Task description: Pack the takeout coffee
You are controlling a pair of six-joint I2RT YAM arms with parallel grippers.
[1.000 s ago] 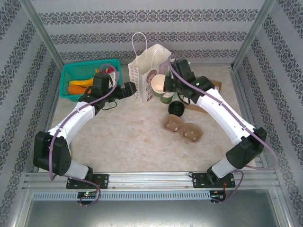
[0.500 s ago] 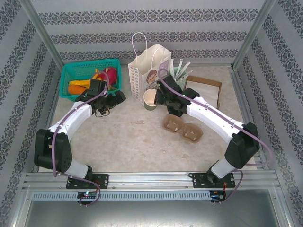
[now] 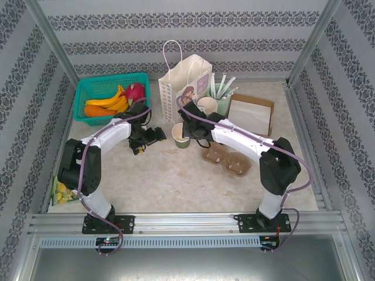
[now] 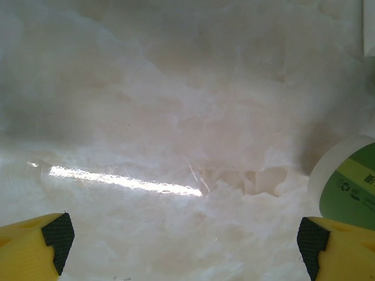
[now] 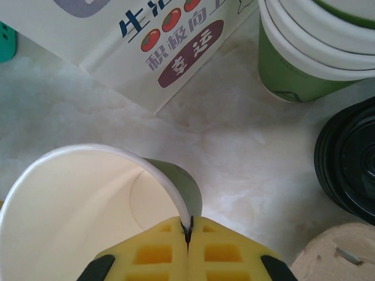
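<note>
moved: my right arm has swung in from the far side and carried the takeout coffee cup [image 3: 181,139] off from the paper bag [image 3: 186,88] toward the counter's [image 3: 158,175] middle. my left arm has folded in, and its claw has come back toward the near edge.
right claw [image 5: 188,229]: clenched on the cup's rim, one finger inside the wall and one outside.
takeout coffee cup: upright and open-topped, dark green outside, cream inside. it sits around the middle of the counter, a little toward the far edge, just in front of the bag. i cannot tell whether its base touches the counter.
black lid [image 5: 350,167]: lying flat on the counter near the cup, apart from it.
left claw [image 4: 184,240]: released, fingers spread wide, low over bare counter just left of the cup.
stack of cups [image 3: 206,105]: toward the far edge, between the bag and the tumbler of straws [image 3: 222,92].
pulp carrier [image 3: 227,159]: right of centre, nearer the near edge than the cup.
basket [image 3: 81,99]: far-left corner, fruit inside.
brown tray [image 3: 252,114]: toward the far-right corner.
</note>
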